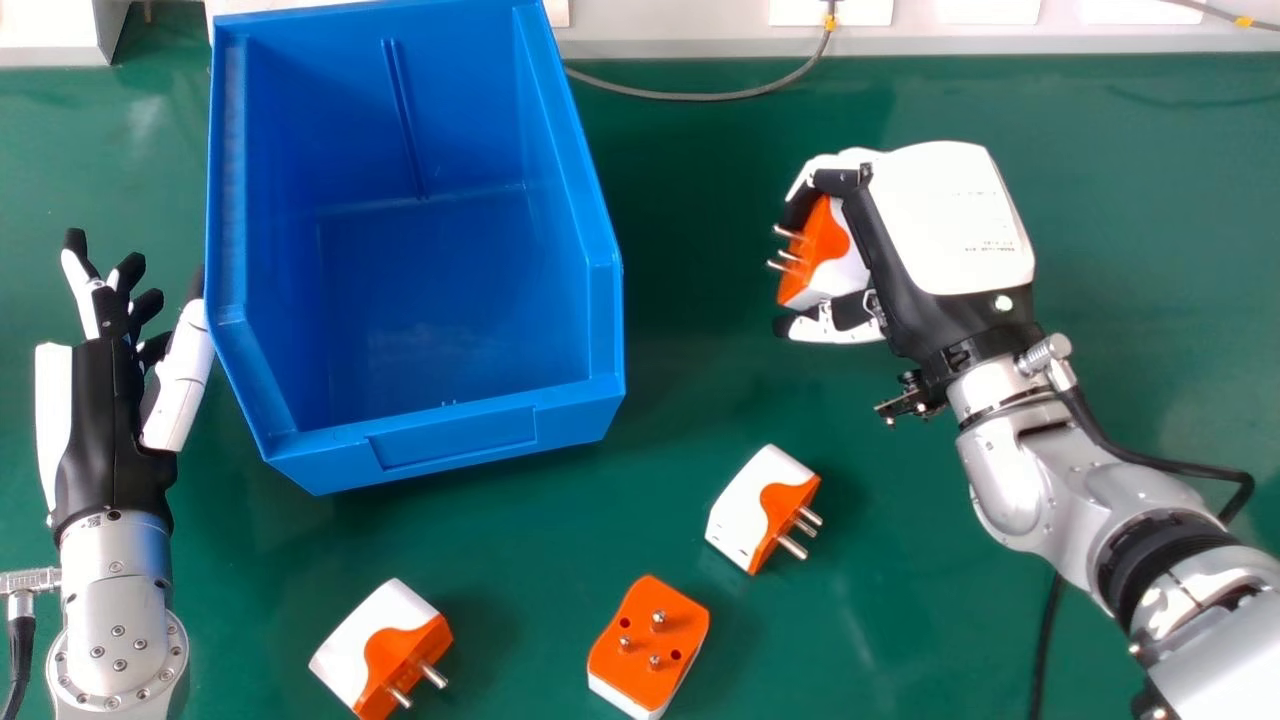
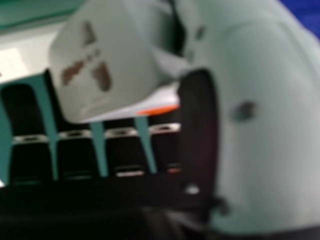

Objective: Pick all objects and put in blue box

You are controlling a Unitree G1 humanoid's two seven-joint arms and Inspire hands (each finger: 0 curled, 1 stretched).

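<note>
Four plugs: one lifted in the right hand [image 1: 945, 215], three on the bench [image 1: 690, 380].
Held plug [image 1: 828, 245]: between fingers [image 1: 848, 160] and thumb [image 1: 822, 328], prongs aimed near 9 o'clock, long axis about 1 to 7.
Right fingers: curled, clamped on that plug.
Blue box [image 1: 450, 440]: at 9 o'clock from the right hand, well apart; its long axis roughly 12 to 6, so the plug lies nearly lengthwise with it.
Left hand [image 1: 105, 400]: at 8 o'clock from the box's middle, fingers straight and apart, just beside the wall; nearer the box, but holding nothing.
Next move: likely a carry toward 9 o'clock, clear over the near side wall, then a release.
Risk: prongs lead and could catch that rim if the hand travels low.
Loose plugs: from the box, one at 4 o'clock [image 1: 745, 508], a prongs-up plug at 5 [image 1: 648, 612], another at 6 [image 1: 375, 635].
</note>
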